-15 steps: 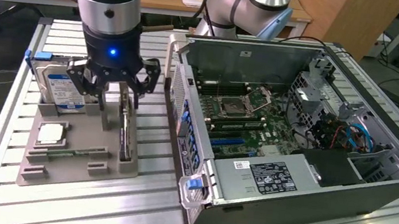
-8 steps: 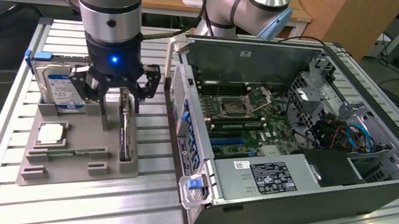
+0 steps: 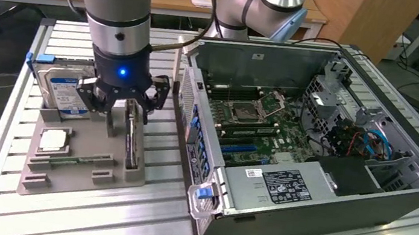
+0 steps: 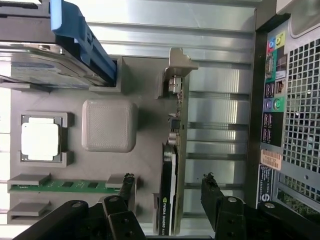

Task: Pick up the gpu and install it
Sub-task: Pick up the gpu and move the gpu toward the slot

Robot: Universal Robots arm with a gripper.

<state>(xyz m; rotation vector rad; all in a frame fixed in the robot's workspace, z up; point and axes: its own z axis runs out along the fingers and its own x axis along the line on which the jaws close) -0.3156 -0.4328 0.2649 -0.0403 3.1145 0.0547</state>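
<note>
Exterior view
- Arm (image 3: 121,15): comes down from above, over the grey tray (image 3: 75,182) on the slatted metal table (image 3: 99,218).
- Gripper (image 3: 125,112): black, with a blue light on its body; it hangs low over the end of the gpu farther from the camera, fingertips down at the card's top edge.
- gpu (image 3: 133,144): a thin dark card standing on its long edge in a slot of the tray, on the side of the tray towards the computer case (image 3: 324,169).
- Hard drive (image 3: 67,90): silver with a blue-white label, propped in the tray on the exterior view's left of the gripper.
- CPU chip (image 3: 54,139): small, square and silvery, lying flat in its own pocket.
- Computer case: open on its side at the exterior view's right, with the motherboard (image 3: 249,123) exposed.

Wrist view
- Gripper (image 4: 168,182): spread wide, with one of the black fingers (image 4: 127,187) on each side of the card and a gap between each pad and the card.
- gpu (image 4: 173,160): seen edge-on as a narrow green-and-black strip with small white lettering, and a pale metal bracket (image 4: 179,65) at its far end.
- Tray neighbours: a rounded square grey block (image 4: 109,125), a green memory stick (image 4: 65,185) and the blue-framed hard drive, all on the side of the card away from the case.
- Case rear panel (image 4: 272,100): coloured ports, well apart from the card.
</note>
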